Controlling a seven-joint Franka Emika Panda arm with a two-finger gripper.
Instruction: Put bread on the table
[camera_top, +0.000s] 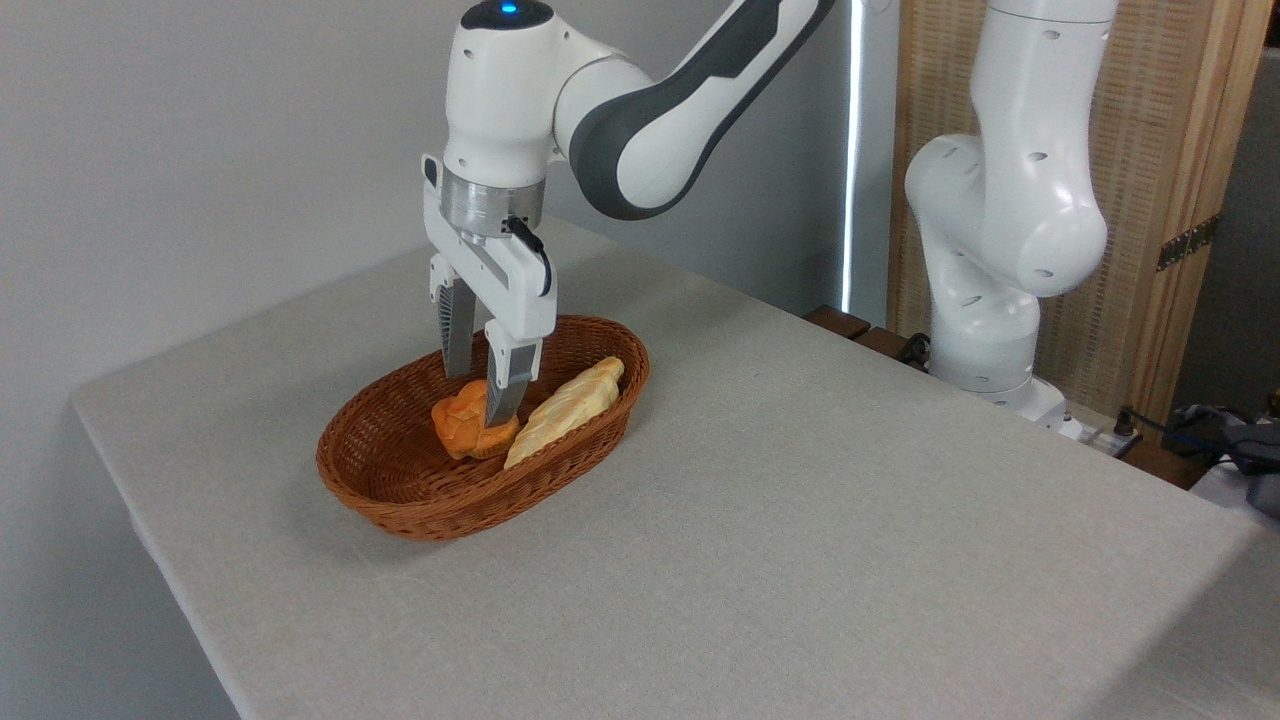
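Bread (462, 424), a small orange-golden bun with a lobed top, lies inside the brown wicker basket (400, 500), toward its middle, and not on the surface (800, 520). Just beside it on the right, touching or nearly so, rests a long pale loaf (565, 410) that leans up toward the basket's far rim. The end effector (480, 392) points down at a slight tilt into the basket, directly over the bun. Its fingers stand apart on either side of the bread: the nearer finger (507, 390) crosses in front of the bun's right part, with its tip low against it, while the farther finger sits behind the bun's upper left edge. Whether the pads actually press the bun cannot be told from this angle. The basket stands on the left half of the grey-beige surface, well apart from the arm's white base (1000, 300) at the far right edge.
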